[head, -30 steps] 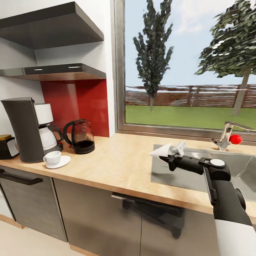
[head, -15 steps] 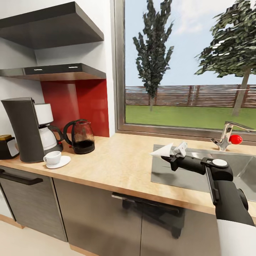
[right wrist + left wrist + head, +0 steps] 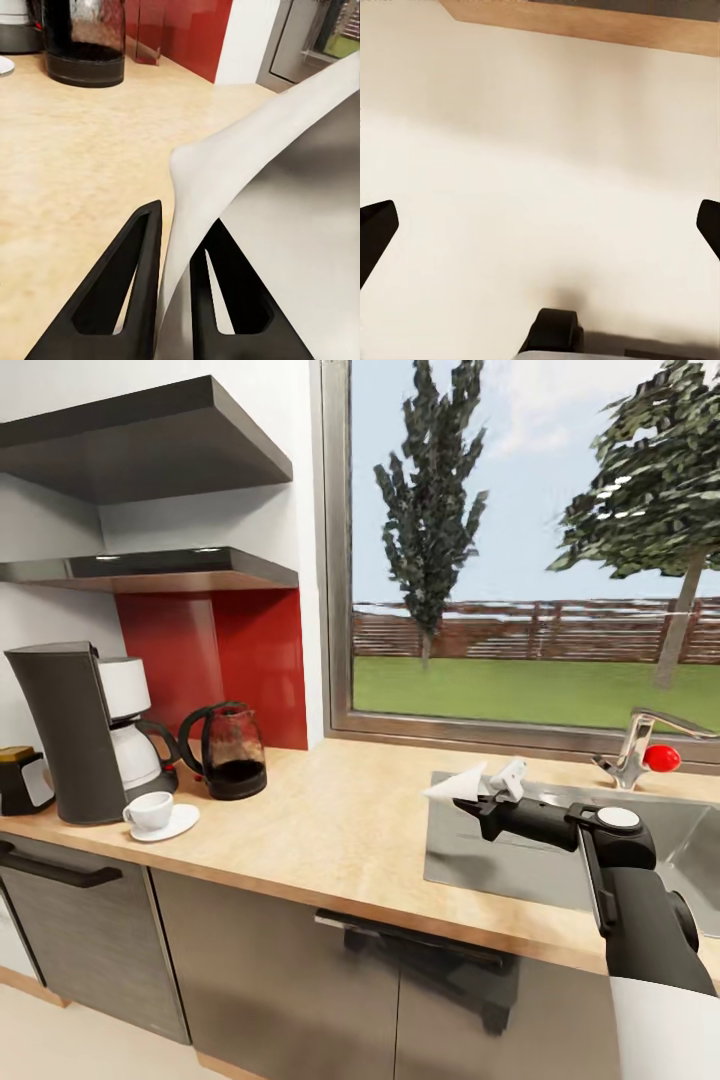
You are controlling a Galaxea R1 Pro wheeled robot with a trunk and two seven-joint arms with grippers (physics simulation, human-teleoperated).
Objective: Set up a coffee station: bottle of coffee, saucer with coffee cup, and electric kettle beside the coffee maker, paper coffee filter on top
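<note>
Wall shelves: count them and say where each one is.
2. The upper shelf is top left; the lower shelf hangs beneath it, above the red backsplash. More may lie out of view.

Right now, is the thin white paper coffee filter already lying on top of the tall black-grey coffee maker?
No, the white paper coffee filter is pinched in the right gripper above the steel sink, far from the coffee maker.

window (image 3: pixel 530 550) — trees, fence, green lawn

No readable text, label, brand, number or sign anywhere.
</note>
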